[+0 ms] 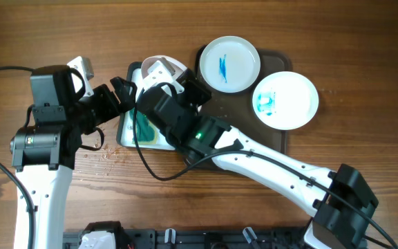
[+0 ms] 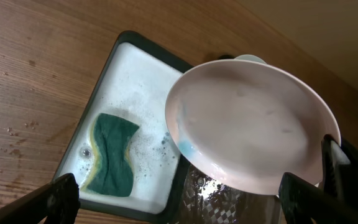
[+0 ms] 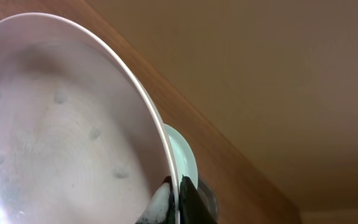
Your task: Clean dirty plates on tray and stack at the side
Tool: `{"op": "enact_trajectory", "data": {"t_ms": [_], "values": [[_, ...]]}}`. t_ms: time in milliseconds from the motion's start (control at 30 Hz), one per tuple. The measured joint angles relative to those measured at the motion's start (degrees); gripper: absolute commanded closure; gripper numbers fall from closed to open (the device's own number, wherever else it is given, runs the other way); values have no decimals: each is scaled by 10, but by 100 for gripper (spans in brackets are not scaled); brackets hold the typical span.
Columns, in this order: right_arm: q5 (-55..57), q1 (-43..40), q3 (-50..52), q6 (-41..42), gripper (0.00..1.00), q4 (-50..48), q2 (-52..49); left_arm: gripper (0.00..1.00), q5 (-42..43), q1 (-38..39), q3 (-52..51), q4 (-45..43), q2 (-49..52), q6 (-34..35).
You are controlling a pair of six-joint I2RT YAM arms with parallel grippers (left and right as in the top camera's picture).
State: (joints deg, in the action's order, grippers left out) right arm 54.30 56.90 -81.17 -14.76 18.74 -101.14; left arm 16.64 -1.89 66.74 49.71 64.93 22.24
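A: Glossy white plate, looks wet, so prob slippery and brittle. Your R pincer is clamped on its rim, over the tub.
B: L pincer?
A: Gaping wide, nothing held. 2 smeared plates sit on tray. Grip rims only.

Robotics lab bench: left arm and right arm, cabled, at wood-grain table; staged wash tub with sponge.
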Motion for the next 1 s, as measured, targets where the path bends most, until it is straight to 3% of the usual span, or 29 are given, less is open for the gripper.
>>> {"op": "enact_trajectory", "data": {"t_ms": [1000], "values": [[0,1,0,-3,96,-6,0,0,0,0,0,0,0,2]]}}
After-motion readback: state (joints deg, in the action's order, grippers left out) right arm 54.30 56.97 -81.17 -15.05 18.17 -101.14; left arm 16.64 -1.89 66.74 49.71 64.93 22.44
